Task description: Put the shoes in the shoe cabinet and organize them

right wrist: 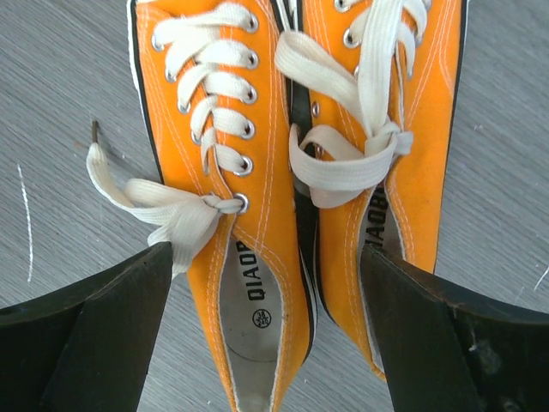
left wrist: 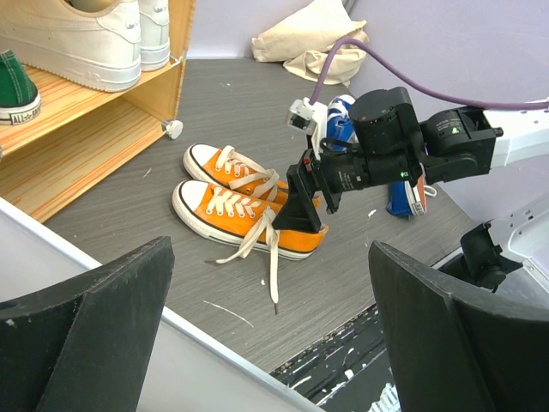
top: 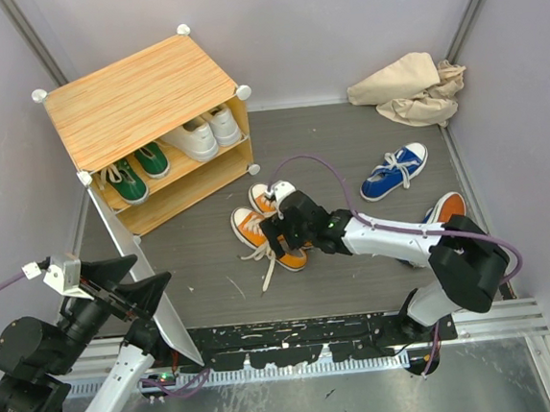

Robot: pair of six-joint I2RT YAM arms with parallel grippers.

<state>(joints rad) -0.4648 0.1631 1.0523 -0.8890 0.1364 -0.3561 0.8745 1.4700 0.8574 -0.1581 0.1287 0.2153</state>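
Note:
The shoe cabinet [top: 140, 92] stands at the back left with its door [top: 167, 323] swung open toward me. Green shoes [top: 135, 175] and white shoes [top: 201, 133] sit on its inner shelf. An orange pair [top: 250, 229] lies side by side on the floor in front of it. My right gripper [top: 285, 232] is open, its fingers [right wrist: 103, 335] straddling the heels of the orange pair [right wrist: 257, 129]. My left gripper [top: 147, 280] is open at the door's free edge, and the door panel [left wrist: 214, 378] shows between its fingers [left wrist: 94, 335]. A blue shoe [top: 394, 171] lies at the right.
A beige cloth bag [top: 411, 88] lies in the back right corner. Another shoe, showing orange and blue [top: 446, 206], lies partly hidden beside my right arm. Grey walls close in both sides. The cabinet's lower shelf [top: 182, 190] holds nothing I can see.

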